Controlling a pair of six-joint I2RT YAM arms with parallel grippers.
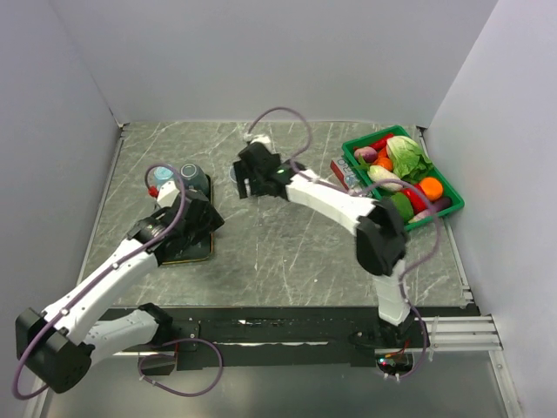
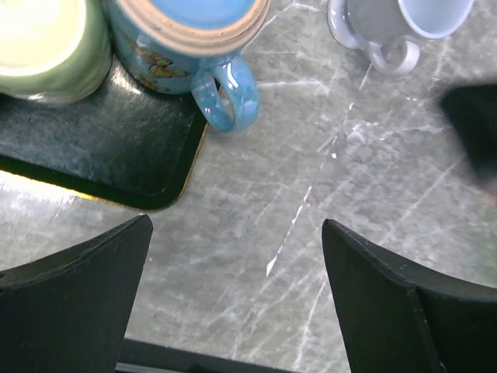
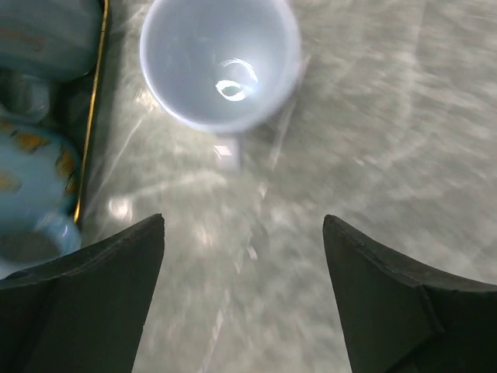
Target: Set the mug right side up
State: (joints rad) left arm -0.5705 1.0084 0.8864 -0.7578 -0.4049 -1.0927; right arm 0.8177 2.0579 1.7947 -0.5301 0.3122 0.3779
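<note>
A white mug (image 3: 220,58) stands on the grey marble table, its open mouth facing my right wrist camera and its handle toward me. It also shows in the left wrist view (image 2: 373,23) and is mostly hidden in the top view. My right gripper (image 3: 242,221) is open and empty just short of it, over bare table (image 1: 248,178). A blue butterfly mug (image 2: 186,31) stands upside down on a black tray (image 2: 101,155), handle off the tray's edge; it is hidden behind my left gripper in the top view (image 1: 196,178). My left gripper (image 2: 236,221) is open and empty beside the tray's corner (image 1: 204,219).
A pale green mug (image 2: 39,39) stands on the tray beside the blue one. A green basket (image 1: 448,209) of vegetables sits at the right edge of the table. White walls close in the table on the left, back and right.
</note>
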